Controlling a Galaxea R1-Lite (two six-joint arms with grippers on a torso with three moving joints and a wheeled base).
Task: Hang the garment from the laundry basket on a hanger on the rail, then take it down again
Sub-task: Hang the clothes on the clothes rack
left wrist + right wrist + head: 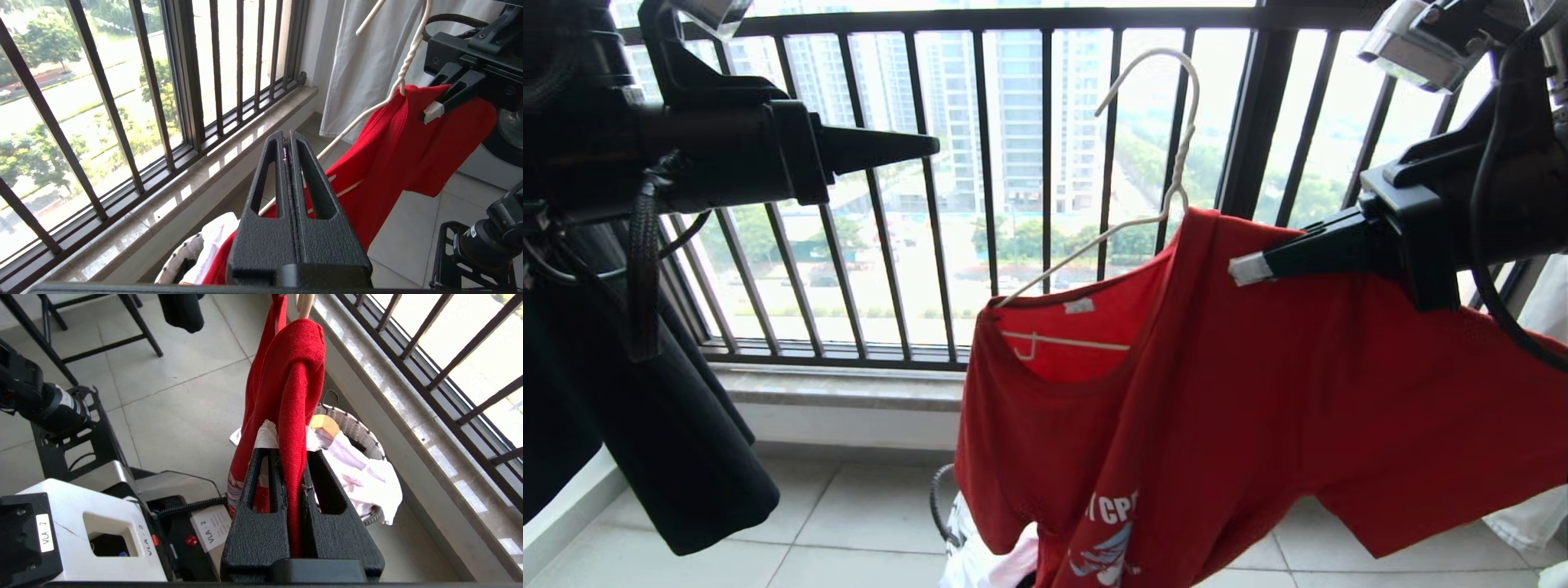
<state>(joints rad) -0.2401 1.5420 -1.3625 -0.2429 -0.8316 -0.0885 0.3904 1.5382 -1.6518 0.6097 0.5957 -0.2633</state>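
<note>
- Pale floor tiles (849, 523) and a dark barred railing (980, 196) with tower blocks and trees beyond it make up the balcony setting
- Garment (1258, 392), red, hangs in mid-air before the railing, draped over the hanger (1168, 122); the hanger's lower wire shows inside the neck opening and its hook rises free above, caught on nothing that can be seen
- Right gripper (1250, 268) comes in from the right at the garment's shoulder, its jaws pinched tight on a fold of the red cloth, which runs down between the fingers (322, 490) in the right wrist view
- Left gripper (931, 147) sits up on the left, well apart from the garment, pointing toward the hanger; its jaws are pressed together with nothing between them
- Basket (359, 433) stands on the floor under the garment beside the sill, with white clothes (367, 477) spilling over its rim
- Black shirt (678, 441) hangs at the far left
</note>
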